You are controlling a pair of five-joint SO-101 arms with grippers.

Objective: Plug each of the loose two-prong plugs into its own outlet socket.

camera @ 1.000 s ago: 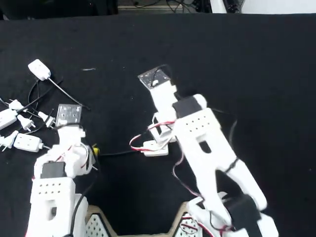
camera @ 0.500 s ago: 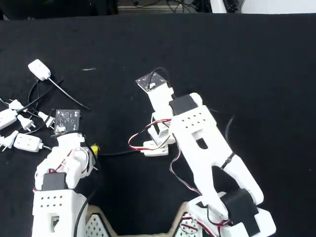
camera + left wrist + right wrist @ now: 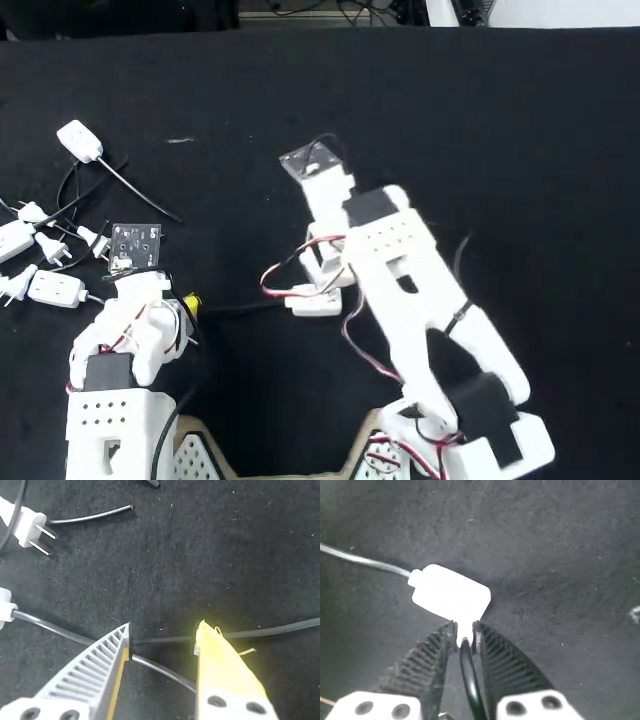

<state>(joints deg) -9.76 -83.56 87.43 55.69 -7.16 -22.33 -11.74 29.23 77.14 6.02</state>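
Observation:
In the right wrist view my right gripper (image 3: 464, 630) is shut on a white plug (image 3: 464, 631) that sits against a white outlet socket (image 3: 451, 598); the plug's black cable runs back between the fingers. In the high view that socket (image 3: 315, 303) lies at table centre under the right gripper (image 3: 320, 285). My left gripper (image 3: 162, 637) stands open over a black cable (image 3: 165, 666), holding nothing. A loose two-prong plug (image 3: 29, 527) lies farther off. Several loose plugs (image 3: 47, 248) and sockets (image 3: 56, 288) cluster at the table's left edge.
Another white socket (image 3: 78, 140) with a black cable lies at the far left. Red and white arm wires (image 3: 285, 272) loop beside the centre socket. The black cloth (image 3: 520, 150) covers the table to the right and back.
The left arm has drawn back a little toward the front edge. The right arm's wrist has shifted slightly while its gripper stays at the centre socket.

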